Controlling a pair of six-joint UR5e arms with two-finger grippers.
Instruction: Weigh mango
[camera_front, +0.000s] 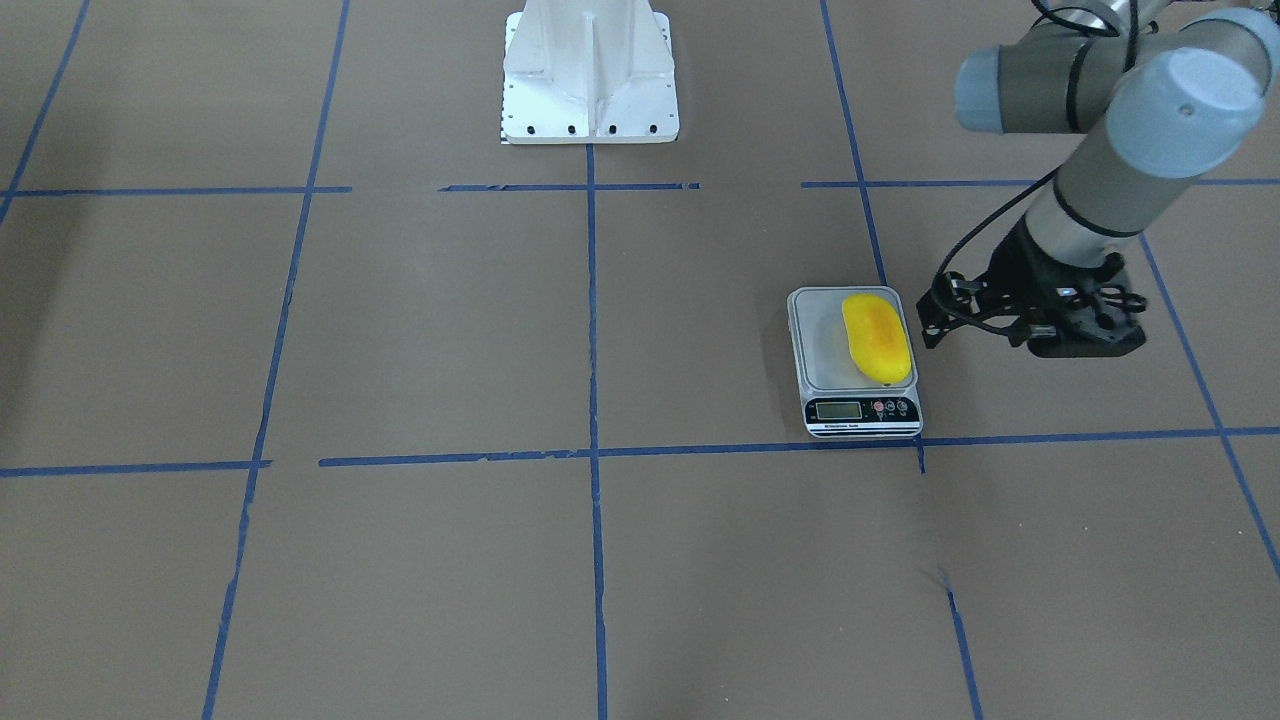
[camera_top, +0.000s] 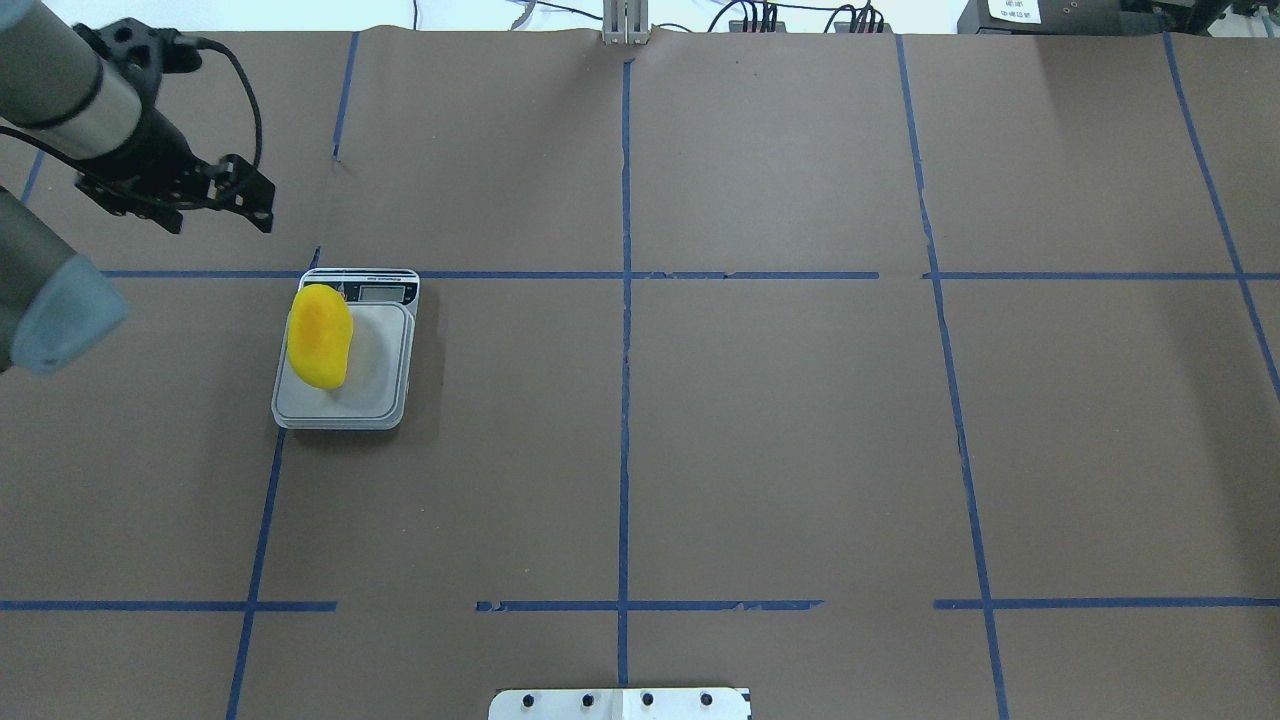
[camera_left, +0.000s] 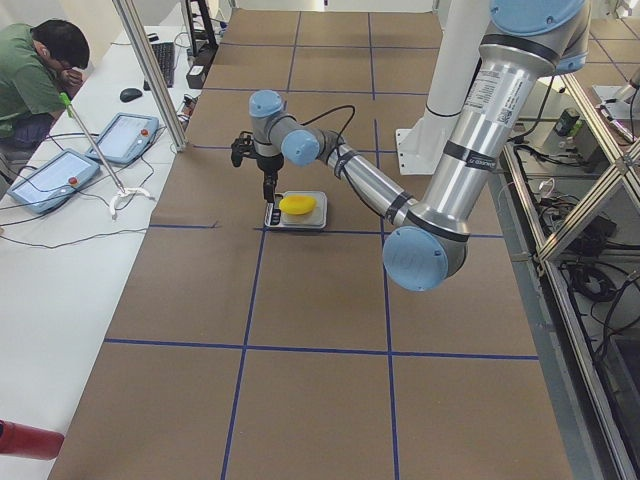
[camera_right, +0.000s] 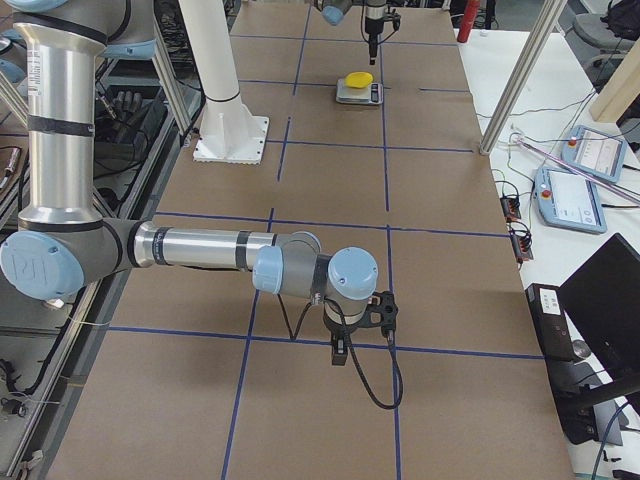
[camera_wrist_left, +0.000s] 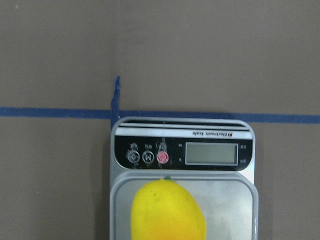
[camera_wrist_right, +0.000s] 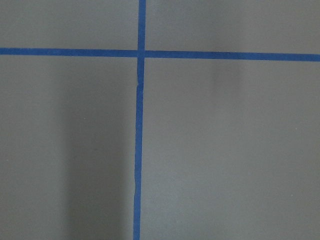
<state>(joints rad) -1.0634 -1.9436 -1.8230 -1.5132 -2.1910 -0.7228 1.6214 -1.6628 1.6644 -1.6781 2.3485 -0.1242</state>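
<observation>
Shows left gripper (camera_front: 932, 318) with fingers spread and nothing between them, hanging off to one side of the scale (camera_front: 822, 345) and not touching it; reads as a stand-off so no arm weight lands on the platform. Finds the display (camera_wrist_left: 211, 153) and red button (camera_wrist_left: 162, 157) nearest the gripper, at the scale's end away from the robot's base. Shows no legible digits there, so cannot tell whether powered. Puts the mango (camera_front: 877, 338) just past that panel from the gripper, lying flat and lengthwise on the platform, hugging the edge on the gripper's side and clear of the display, probably so the readout stays visible and full weight rests on the pan. Cannot tell whether it overhangs that edge. Judges placement done, with reading the weight (maybe a button press) left. Farther from the gripper, notes blue tape (camera_top: 625, 400) gridding the brown table (camera_top: 800, 450), then the white base plate (camera_front: 590, 90). Farthest, catches right gripper (camera_right: 340, 355) only in the side view, high over a tape cross (camera_wrist_right: 140, 52), well apart from the scale. Cannot tell how open; presumably kept out of the way.
</observation>
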